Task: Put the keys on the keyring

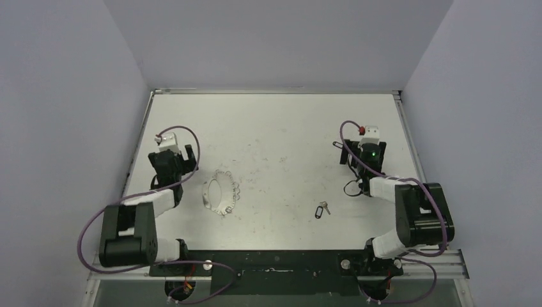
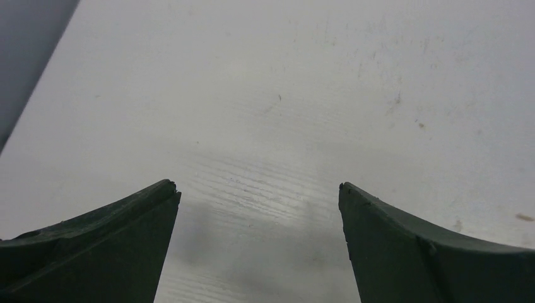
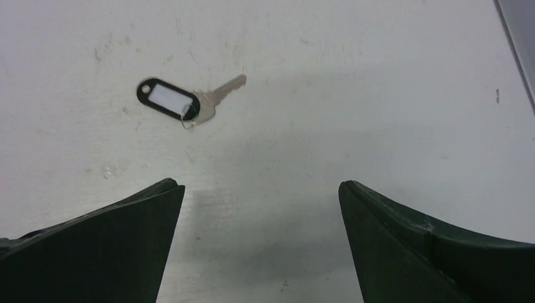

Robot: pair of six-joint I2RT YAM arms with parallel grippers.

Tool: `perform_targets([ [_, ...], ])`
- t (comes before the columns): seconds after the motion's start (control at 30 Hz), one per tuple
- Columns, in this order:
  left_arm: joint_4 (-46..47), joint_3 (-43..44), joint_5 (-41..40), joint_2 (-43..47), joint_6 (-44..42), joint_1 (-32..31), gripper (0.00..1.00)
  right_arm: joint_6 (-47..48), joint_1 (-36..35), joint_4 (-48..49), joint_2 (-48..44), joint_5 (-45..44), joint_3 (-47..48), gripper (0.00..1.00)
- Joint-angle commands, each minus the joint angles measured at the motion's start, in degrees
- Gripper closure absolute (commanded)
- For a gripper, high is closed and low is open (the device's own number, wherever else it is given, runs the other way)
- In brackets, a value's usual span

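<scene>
The keyring (image 1: 234, 189), a thin silvery oval loop strung with several tiny rings, lies on the white table just right of my left gripper (image 1: 174, 157). It does not show in the left wrist view, where my left gripper (image 2: 258, 186) is open over bare table. A tiny silver key on a black oblong loop (image 1: 323, 208) lies nearer the bases, left of my right arm. In the right wrist view a silver key on a black tag (image 3: 170, 100) lies ahead and left of my open, empty right gripper (image 3: 262, 184), which also shows in the top view (image 1: 364, 150).
The white table (image 1: 281, 128) is scuffed and enclosed by grey walls on the left, back and right. Purple cables loop beside both arms. The table's right edge (image 3: 514, 38) shows at the top right of the right wrist view.
</scene>
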State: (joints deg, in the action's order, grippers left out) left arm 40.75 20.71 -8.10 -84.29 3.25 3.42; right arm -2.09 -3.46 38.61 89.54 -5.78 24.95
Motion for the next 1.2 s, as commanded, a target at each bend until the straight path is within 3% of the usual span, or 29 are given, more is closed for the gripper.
perform_targets([
  [0.0, -36.56, 14.25, -6.22, 20.76, 17.58, 0.26, 0.03, -12.47, 0.05, -26.28, -11.39, 0.15, 15.66, 0.00],
  [0.13, -52.59, 18.56, 0.34, 33.00, 24.95, 0.41, 0.03, -20.30, 1.02, -34.60, -16.88, 8.27, 19.59, 0.00],
  [0.27, -57.49, 15.91, 3.03, 42.76, 28.51, 0.45, 0.03, -34.07, 1.88, -41.19, -22.63, 6.03, 17.67, 0.00],
  [0.33, -60.71, 15.01, 2.85, 45.03, 31.46, 0.45, 0.03, -36.31, 3.09, -41.25, -24.10, 8.65, 16.25, 0.00],
  [0.47, -62.67, 13.46, 9.83, 44.20, 34.07, 0.45, 0.03, -37.76, 5.69, -47.72, -22.39, 11.98, 17.34, 0.00],
  [0.57, -54.49, 10.53, 23.40, 38.81, 34.29, 0.45, 0.03, -36.76, 7.70, -49.67, -20.16, 15.96, 16.74, 0.00],
  [0.7, -47.27, 8.91, 30.57, 29.41, 37.28, -0.25, 0.03, -34.64, 9.17, -47.85, -20.97, 21.63, 13.33, 0.00],
  [0.8, -46.37, 9.76, 29.27, 22.26, 38.18, -2.87, 0.03, -34.07, 9.11, -46.42, -21.89, 26.11, 11.21, 0.00],
  [0.93, -49.26, 15.08, 21.94, 13.42, 35.27, -12.02, 0.04, -34.21, 8.34, -41.78, -23.64, 33.09, 7.36, 0.00],
  [1.17, -58.21, 22.47, 5.74, 2.33, 34.78, -21.47, 0.05, -29.65, 7.26, -48.32, -26.61, 34.99, 7.31, 0.00],
])
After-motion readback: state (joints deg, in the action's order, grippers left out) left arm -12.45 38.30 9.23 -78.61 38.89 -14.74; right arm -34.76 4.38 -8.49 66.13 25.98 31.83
